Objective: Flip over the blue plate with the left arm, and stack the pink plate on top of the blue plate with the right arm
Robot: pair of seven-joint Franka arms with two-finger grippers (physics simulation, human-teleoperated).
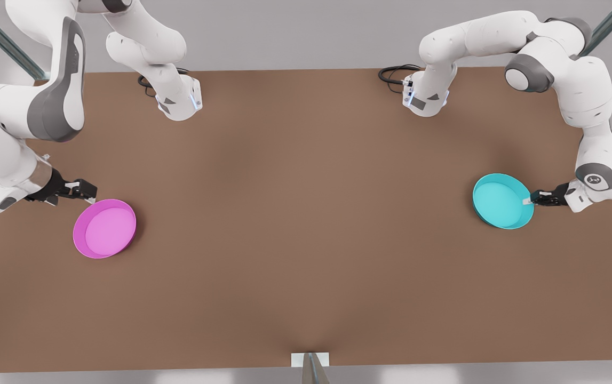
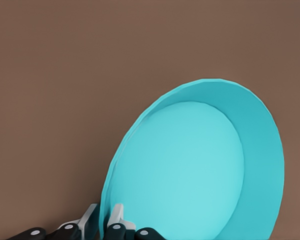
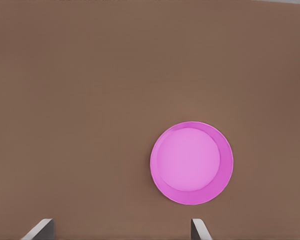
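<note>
since the left gripper (image 1: pixel 527 200) is clamped on the rim of the blue plate (image 1: pixel 500 200), the flip turns on that one pinch point: the plate's body lies away from the fingers toward the table's centre, and the rim grip sits on the plate's edge nearest the table's side edge at the front view's right. in the left wrist view the left gripper (image 2: pixel 104 219) has one finger on each side of the plate's low wall, and the blue plate (image 2: pixel 200 165) looks tilted up, its open face turned toward the camera, the far rim well above the pinched one. judgement: flip under way, not done; the open side is not yet facing the table (image 1: pixel 306 256).

the right gripper (image 1: pixel 88 195) hovers just beside the pink plate (image 1: pixel 105 228), at the rim farthest from the table's centre, not touching. its fingers are spread wide and empty. pink plate (image 3: pixel 192 163) lies flat, open side up.

both plates hold nothing. they are well apart, at opposite ends of the table, each nearest its own arm. judgement: the pink plate has the full table width to cross for stacking.
</note>
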